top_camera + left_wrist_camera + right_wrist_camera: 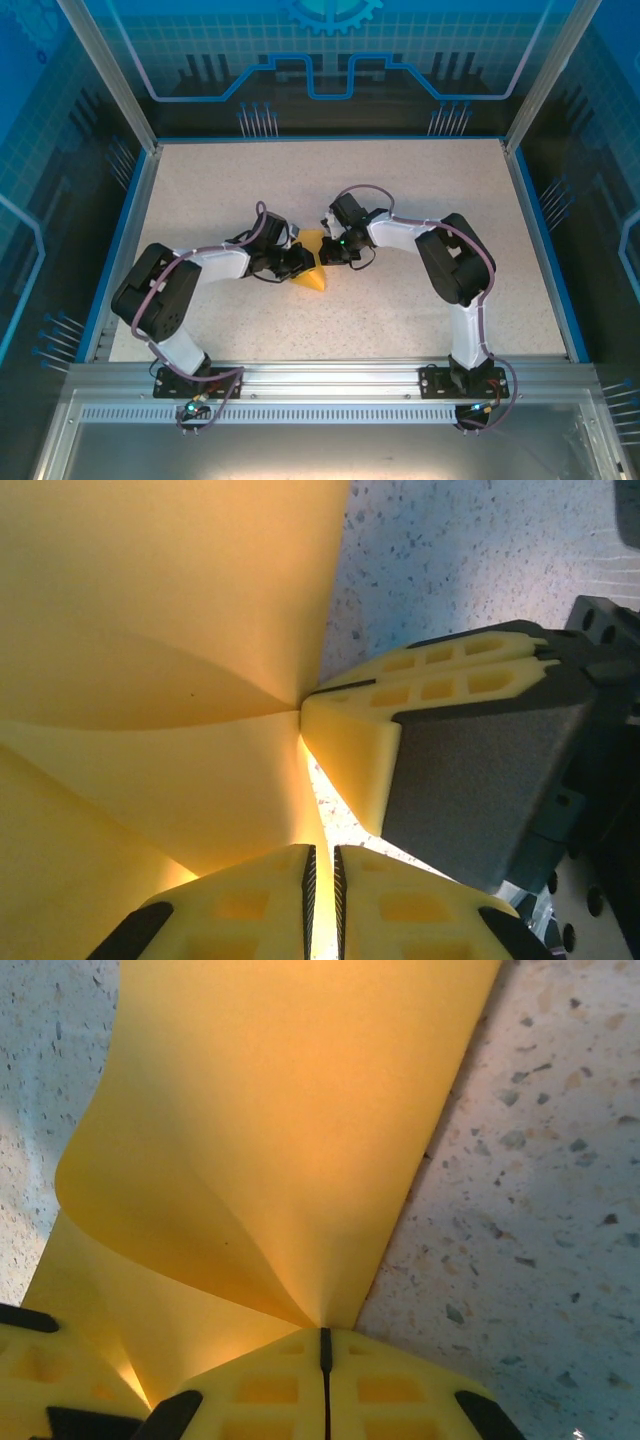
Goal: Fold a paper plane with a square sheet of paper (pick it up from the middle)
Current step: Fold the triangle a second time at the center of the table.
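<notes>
- As the left pincer (322, 870) is partly open and the right pincer (325, 1345) pinches it tight, the paper (280, 1140) bows between them, mid counter (420, 200).
- Thin, limp, tear-prone: hold the edges beside the fold, gently.

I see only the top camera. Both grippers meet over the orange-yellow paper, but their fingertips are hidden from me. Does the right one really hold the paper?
Observer: Yes. In the right wrist view the right gripper is shut on the sheet of paper, pinching it at its edge.
Operator: And the left one?
Observer: The left gripper is partly open by the sheet, and the right gripper's fingers pinch close beside it.
Operator: Is the paper pressed flat between them?
Observer: No. The right wrist view shows the sheet bending in a soft round curl, not a sharp crease.
</notes>
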